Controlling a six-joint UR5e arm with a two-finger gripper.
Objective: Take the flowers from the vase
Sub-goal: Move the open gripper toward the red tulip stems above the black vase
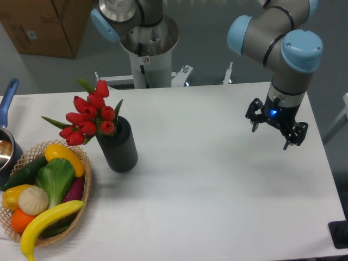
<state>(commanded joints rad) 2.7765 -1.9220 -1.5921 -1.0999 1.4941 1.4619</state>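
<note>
Nearest you, the white worktop (217,206) fills most of the view, and everything of the task sits on its left half while your arm hangs over the right. Next in size is the UR5e arm (283,49), reaching down from the upper right with its gripper (273,128) above bare worktop, well apart from the vase; the fingers look spread with nothing between them, so count it as open and empty. Below that in size comes the wicker basket (84,190) at the lower left edge, heaped with toy fruit and vegetables, and it stands just beside the vase. A pot with a blue handle (8,98) shows partly at the far left.

Your target, the flowers (89,117), stands in the dark ribbed vase (118,148), the red buds leaning out over the left rim toward the basket, with green leaves poking out behind and to the side.

I judge the pick not yet begun: you have the whole crossing to make first.

Watch for these. The vase is tall and narrow, so a sideways nudge from a finger could tip it into the basket. Because the bunch leans, a grasp aimed over the mouth may close on only a few stems or crush buds. If the stems fit tightly, lifting could drag the vase up with them.
</note>
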